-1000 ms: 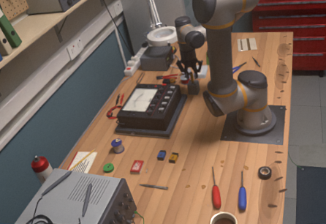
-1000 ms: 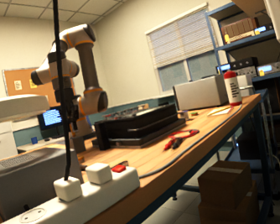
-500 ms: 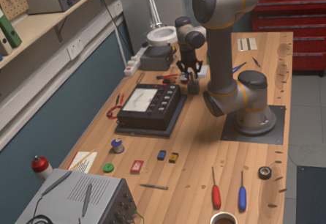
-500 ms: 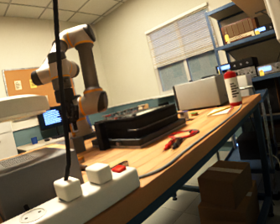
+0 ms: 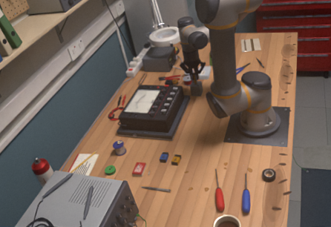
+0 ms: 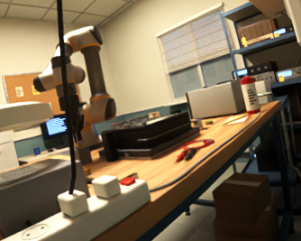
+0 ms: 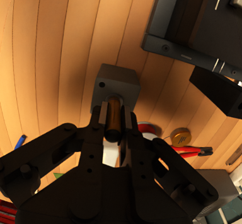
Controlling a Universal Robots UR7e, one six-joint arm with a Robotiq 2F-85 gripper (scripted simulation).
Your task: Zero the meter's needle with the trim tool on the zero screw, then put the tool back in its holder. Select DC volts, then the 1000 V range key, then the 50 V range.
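The trim tool [image 7: 112,118] is partly hidden: only its brown-gold handle shows, standing upright in the grey holder block [image 7: 115,86], the lower end down in the block's socket. The holder [image 5: 196,88] sits on the bench just beyond the meter's far right corner. The meter [image 5: 153,107] is a black box with a white dial and a column of keys, resting on a dark mat. My gripper [image 7: 112,115] hangs straight over the holder [image 6: 82,155], and it is closed around the tool's handle.
A dark box [image 7: 217,92] sits close to the holder beside the meter. A red-and-white reel [image 7: 147,131], a brass disc [image 7: 180,137] and red-handled pliers [image 7: 189,151] lie behind the gripper. The arm's base [image 5: 256,120] stands to the right.
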